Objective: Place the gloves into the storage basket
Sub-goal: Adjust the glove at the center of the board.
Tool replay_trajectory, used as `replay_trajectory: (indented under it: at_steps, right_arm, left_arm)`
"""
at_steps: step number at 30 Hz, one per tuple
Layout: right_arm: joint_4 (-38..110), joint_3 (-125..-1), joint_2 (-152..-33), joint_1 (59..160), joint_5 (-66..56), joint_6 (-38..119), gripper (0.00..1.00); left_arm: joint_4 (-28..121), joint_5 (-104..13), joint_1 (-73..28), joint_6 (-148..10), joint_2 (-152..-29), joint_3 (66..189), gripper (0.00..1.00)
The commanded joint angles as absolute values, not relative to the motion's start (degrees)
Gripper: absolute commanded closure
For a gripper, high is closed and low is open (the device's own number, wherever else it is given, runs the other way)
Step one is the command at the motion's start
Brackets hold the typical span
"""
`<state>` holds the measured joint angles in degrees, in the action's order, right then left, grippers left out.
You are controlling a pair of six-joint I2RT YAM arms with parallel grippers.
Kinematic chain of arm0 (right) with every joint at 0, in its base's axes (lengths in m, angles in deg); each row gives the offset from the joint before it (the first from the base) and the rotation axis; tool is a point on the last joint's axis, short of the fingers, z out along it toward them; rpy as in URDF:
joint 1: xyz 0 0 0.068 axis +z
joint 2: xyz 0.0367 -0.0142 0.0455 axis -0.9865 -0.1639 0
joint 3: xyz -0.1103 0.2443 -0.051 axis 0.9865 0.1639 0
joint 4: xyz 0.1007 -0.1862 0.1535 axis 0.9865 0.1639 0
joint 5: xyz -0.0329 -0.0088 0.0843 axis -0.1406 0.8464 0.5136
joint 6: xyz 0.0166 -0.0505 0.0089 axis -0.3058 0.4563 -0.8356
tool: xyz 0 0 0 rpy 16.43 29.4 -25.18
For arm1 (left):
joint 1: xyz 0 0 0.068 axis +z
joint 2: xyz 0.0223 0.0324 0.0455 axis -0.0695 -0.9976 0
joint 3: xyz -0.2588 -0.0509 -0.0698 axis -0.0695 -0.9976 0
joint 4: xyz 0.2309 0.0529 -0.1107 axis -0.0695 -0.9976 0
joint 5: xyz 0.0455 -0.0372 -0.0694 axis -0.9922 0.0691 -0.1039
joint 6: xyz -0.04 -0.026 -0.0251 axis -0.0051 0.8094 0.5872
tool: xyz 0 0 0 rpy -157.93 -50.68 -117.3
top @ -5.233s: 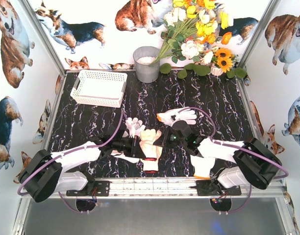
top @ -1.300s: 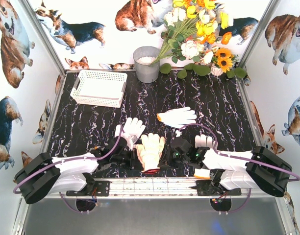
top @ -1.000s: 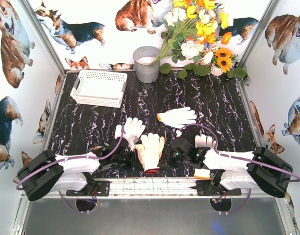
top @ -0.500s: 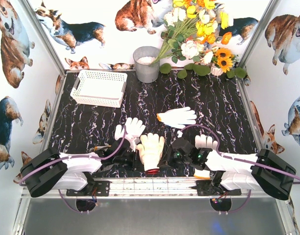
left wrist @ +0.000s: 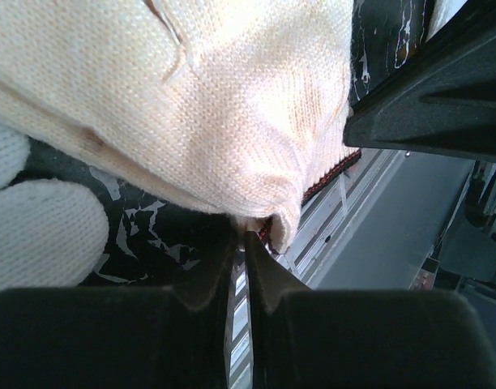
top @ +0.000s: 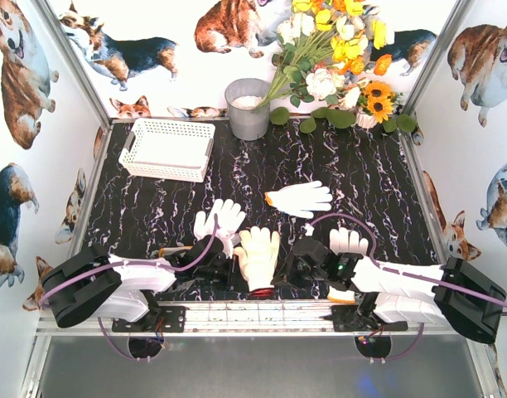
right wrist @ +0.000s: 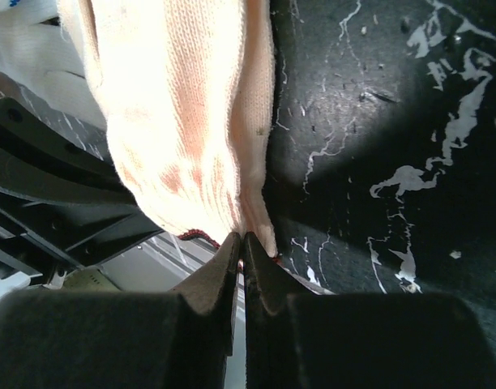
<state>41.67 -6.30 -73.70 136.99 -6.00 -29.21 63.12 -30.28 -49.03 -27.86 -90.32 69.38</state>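
A cream knit glove (top: 258,251) with a dark red cuff lies near the table's front edge, fingers pointing away from me. My left gripper (top: 239,280) is shut on the cuff's left corner; in its wrist view the glove (left wrist: 232,97) hangs from the closed tips (left wrist: 244,237). My right gripper (top: 275,280) is shut on the same cuff's right corner (right wrist: 241,237), with the glove (right wrist: 183,105) above it. Other gloves lie loose: a white one (top: 220,219), one with a yellow cuff (top: 299,199), and one by the right arm (top: 349,240). The white storage basket (top: 166,149) stands at the far left.
A grey metal bucket (top: 248,108) stands behind the basket's right end. A bunch of flowers (top: 336,58) fills the far right corner. The metal rail (top: 253,313) with both arm bases runs just under the held cuff.
My left jaws have shut on the cream glove's cuff. Both arms have shifted toward the table's front edge, and the glove has moved a little with them.
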Motion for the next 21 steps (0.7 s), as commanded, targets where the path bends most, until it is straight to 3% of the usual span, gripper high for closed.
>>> replay_trajectory:
  at_steps: [1, 21]
  right_arm:
    - [43.67, -6.75, -72.72, 137.42, -8.19, -28.27, 0.98]
    - [41.64, -8.80, -78.07, 140.16, -7.44, -28.50, 0.98]
  left_arm:
    - [63.34, -30.91, -49.45, -28.07, -90.33, 70.50, 0.98]
    - [61.97, -32.00, -49.70, -28.16, -88.21, 70.61, 0.97]
